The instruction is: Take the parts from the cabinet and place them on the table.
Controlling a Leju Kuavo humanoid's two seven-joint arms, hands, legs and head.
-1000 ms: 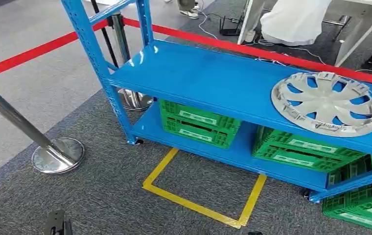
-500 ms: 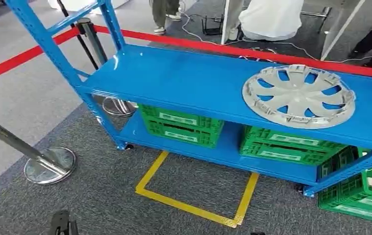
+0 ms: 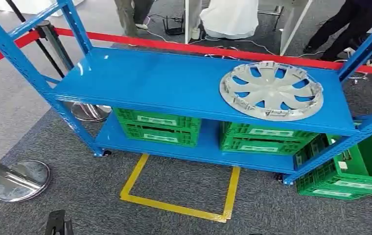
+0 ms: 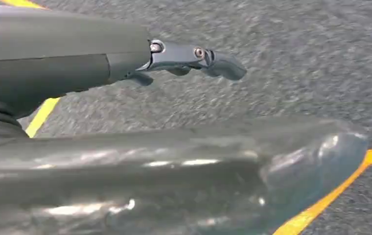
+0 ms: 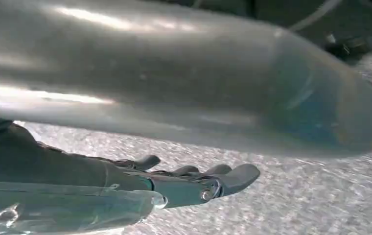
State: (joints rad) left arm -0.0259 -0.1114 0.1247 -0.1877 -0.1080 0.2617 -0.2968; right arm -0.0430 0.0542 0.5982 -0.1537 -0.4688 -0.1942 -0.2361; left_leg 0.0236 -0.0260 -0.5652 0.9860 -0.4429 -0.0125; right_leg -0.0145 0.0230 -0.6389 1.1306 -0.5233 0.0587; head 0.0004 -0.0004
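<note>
A silver wheel cover (image 3: 271, 90) lies flat on the upper shelf of the blue cabinet (image 3: 159, 81), toward its right end. My left hand (image 4: 184, 61) hangs over grey carpet with its fingers stretched out and nothing in it. My right hand (image 5: 194, 181) also hangs over the carpet, fingers extended and holding nothing. A dark part of my left arm (image 3: 59, 224) shows at the bottom edge of the head view.
Green crates (image 3: 157, 126) (image 3: 265, 138) sit on the lower shelf, another green crate (image 3: 355, 171) on the floor at the right. A yellow tape square (image 3: 176, 188) marks the carpet before the cabinet. Chrome stanchions (image 3: 15, 178) with red belt (image 3: 252, 53) stand around; people's legs (image 3: 130, 12) behind.
The whole view has shifted: the cabinet and wheel cover now sit further left in the picture, from camera motion. The wheel cover has not moved on the shelf.
</note>
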